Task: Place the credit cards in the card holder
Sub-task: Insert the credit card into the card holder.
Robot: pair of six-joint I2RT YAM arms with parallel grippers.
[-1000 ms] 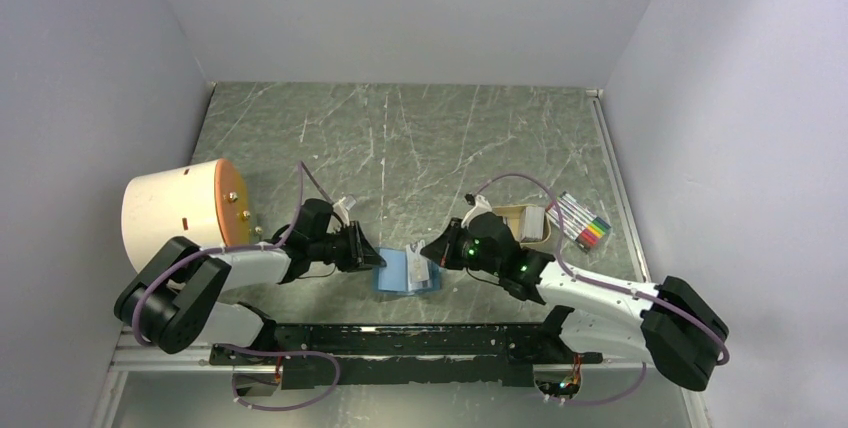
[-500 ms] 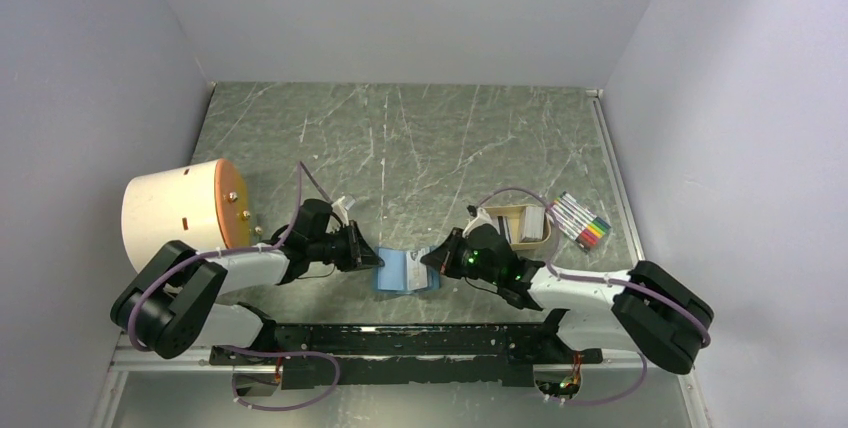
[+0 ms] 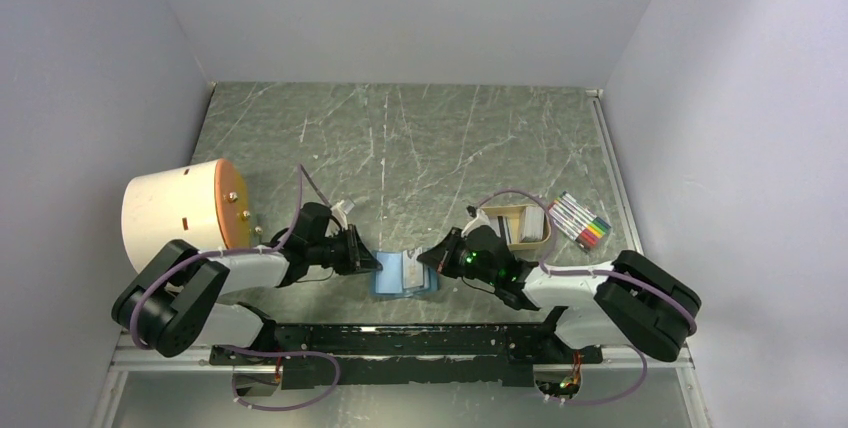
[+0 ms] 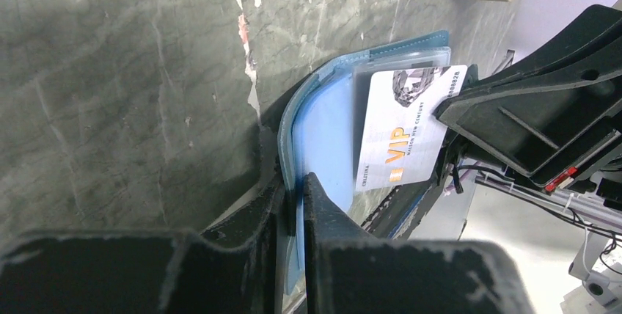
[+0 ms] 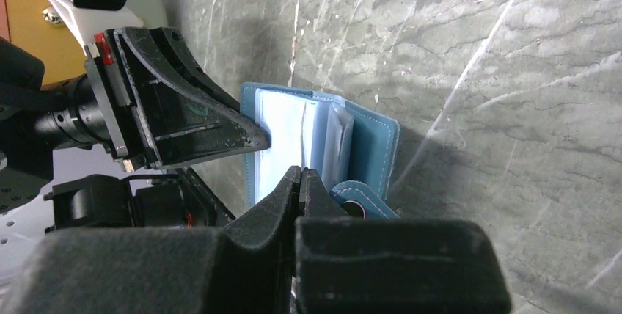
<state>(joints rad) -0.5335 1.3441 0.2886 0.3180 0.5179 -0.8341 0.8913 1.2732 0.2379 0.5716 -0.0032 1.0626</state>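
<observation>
Left pincer [image 4: 295, 188]: narrow, clamped on card holder [image 4: 326, 127] cover edge.
Right pincer [image 5: 301, 176]: closed, gripping credit card [image 4: 403, 134] at open sleeve.
Location: desk [image 3: 400, 138], 6 o'clock.

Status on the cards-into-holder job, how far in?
Done: the card holder is open, the left fingers pinching its cover. In hand: the right fingers clamp the VIP card at a clear sleeve, mostly inside it. Left: seating that card, then the pale cards in the tan tray. Cards already inside: can't tell.
</observation>
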